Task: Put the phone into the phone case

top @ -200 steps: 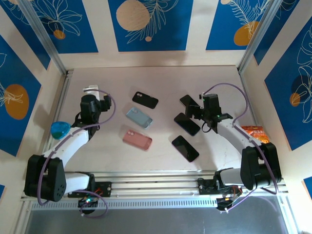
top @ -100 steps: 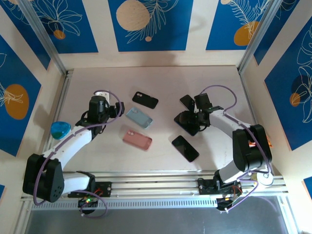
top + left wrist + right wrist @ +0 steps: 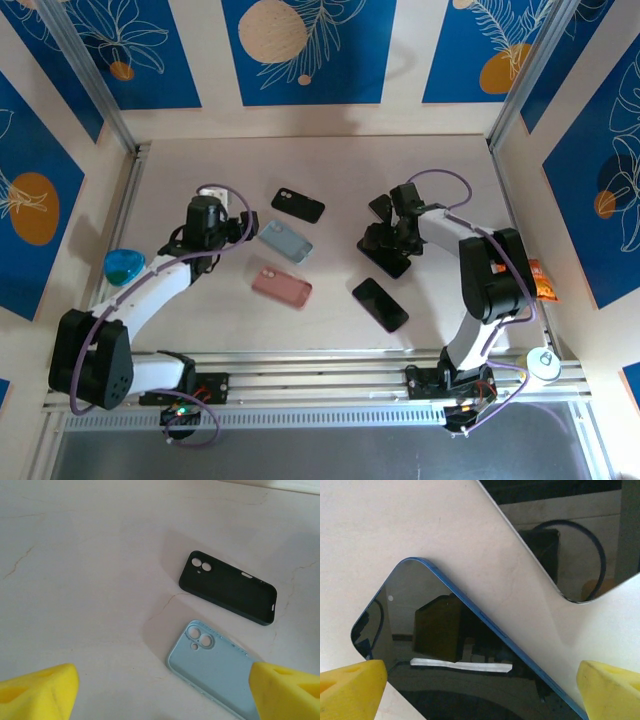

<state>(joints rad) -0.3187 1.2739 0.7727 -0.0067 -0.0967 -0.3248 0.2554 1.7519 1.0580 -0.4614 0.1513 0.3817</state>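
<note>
On the surface (image 3: 330,170), nearest lie a black phone (image 3: 380,304) and a pink case (image 3: 281,286); farther back, the right fingers (image 3: 352,687) stand spread over a blue-edged phone (image 3: 445,645), the left fingers (image 3: 40,690) stand spread near the light blue case (image 3: 215,665), and the black case (image 3: 227,587) lies beyond.

Pale table (image 3: 330,165) (phones (image 3: 380,304), cases (image 3: 286,241))

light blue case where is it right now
Top view: the light blue case lies left of centre, between the black case behind it and the pink case in front, beside the left gripper.
</note>
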